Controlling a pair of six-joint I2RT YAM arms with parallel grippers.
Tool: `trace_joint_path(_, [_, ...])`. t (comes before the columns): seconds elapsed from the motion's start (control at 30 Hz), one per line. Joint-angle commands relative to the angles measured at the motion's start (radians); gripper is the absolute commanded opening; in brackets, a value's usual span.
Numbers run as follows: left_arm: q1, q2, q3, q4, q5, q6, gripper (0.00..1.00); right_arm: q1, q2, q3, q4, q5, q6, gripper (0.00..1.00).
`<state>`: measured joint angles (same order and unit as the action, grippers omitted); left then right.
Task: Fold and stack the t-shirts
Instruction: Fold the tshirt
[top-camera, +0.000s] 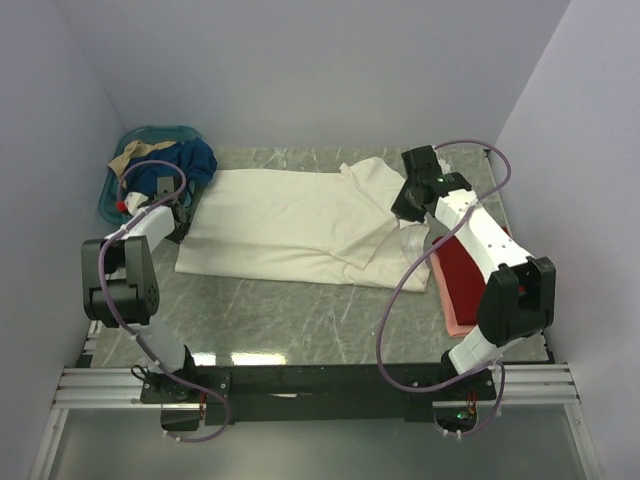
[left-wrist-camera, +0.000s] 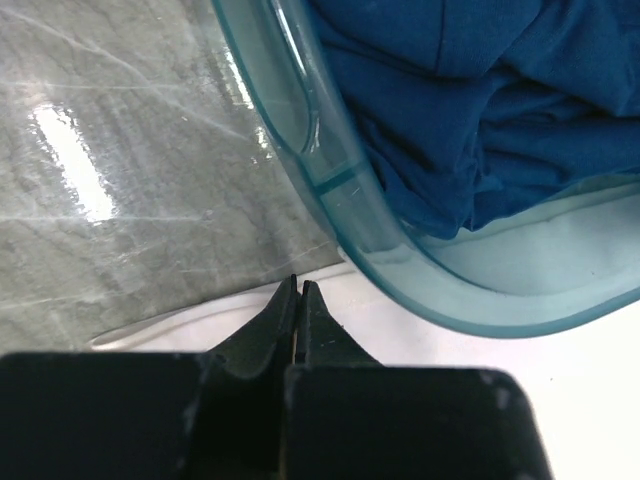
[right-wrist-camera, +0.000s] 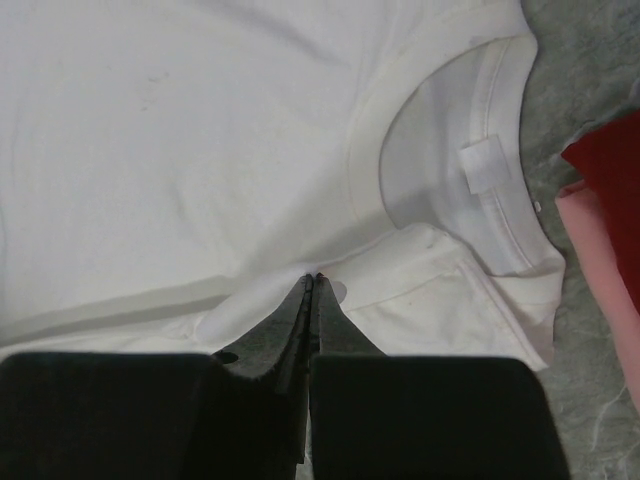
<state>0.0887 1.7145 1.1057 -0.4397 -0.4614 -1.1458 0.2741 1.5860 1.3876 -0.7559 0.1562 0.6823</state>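
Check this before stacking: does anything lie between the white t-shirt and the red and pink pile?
Nothing visible: only a bare strip of table separates the white t-shirt from the red t-shirt, which lies on the pink t-shirt. The right arm stretches above that pile.

Cream-white t-shirt (top-camera: 290, 225) spread flat across the grey marbled table (top-camera: 300, 315), right end rumpled and folded over. Left gripper (top-camera: 182, 215) at its left edge, beside the teal basket (top-camera: 125, 140), which holds blue cloth (top-camera: 190, 160). Right gripper (top-camera: 408, 208) over the shirt's right end. Red t-shirt (top-camera: 462, 272) lies on pink t-shirt (top-camera: 456, 322), partly under the right arm.
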Motion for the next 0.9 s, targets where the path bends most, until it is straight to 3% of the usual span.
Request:
trace_joint_path(0.0, [0.008, 0.011, 0.046, 0.032, 0.004, 0.001, 0.01, -0.009, 0.025, 0.059, 0.003, 0.016, -0.007, 0.0])
trace_joint_path(0.43, [0.006, 0.057, 0.077, 0.059, 0.032, 0.024, 0.01, -0.021, 0.052, 0.059, 0.023, 0.02, -0.003, 0.0])
trace_joint_path(0.57, [0.008, 0.043, 0.075, 0.085, 0.052, 0.053, 0.2, -0.03, 0.054, 0.05, 0.03, 0.023, -0.001, 0.0])
trace_joint_path(0.6, [0.008, 0.037, 0.069, 0.091, 0.053, 0.057, 0.31, -0.035, 0.054, 0.044, 0.035, 0.022, 0.0, 0.02])
trace_joint_path(0.67, [0.008, 0.007, 0.063, 0.11, 0.066, 0.079, 0.38, -0.039, 0.057, 0.039, 0.041, 0.009, 0.002, 0.14])
trace_joint_path(0.7, [0.006, -0.004, 0.056, 0.111, 0.07, 0.083, 0.47, -0.041, 0.058, 0.041, 0.043, 0.008, 0.002, 0.18])
trace_joint_path(0.73, [0.006, -0.031, 0.052, 0.098, 0.072, 0.081, 0.51, -0.042, 0.06, 0.041, 0.046, 0.002, 0.0, 0.26])
trace_joint_path(0.87, [0.005, -0.127, -0.007, 0.107, 0.096, 0.087, 0.56, -0.041, 0.055, 0.031, 0.059, -0.026, -0.004, 0.35])
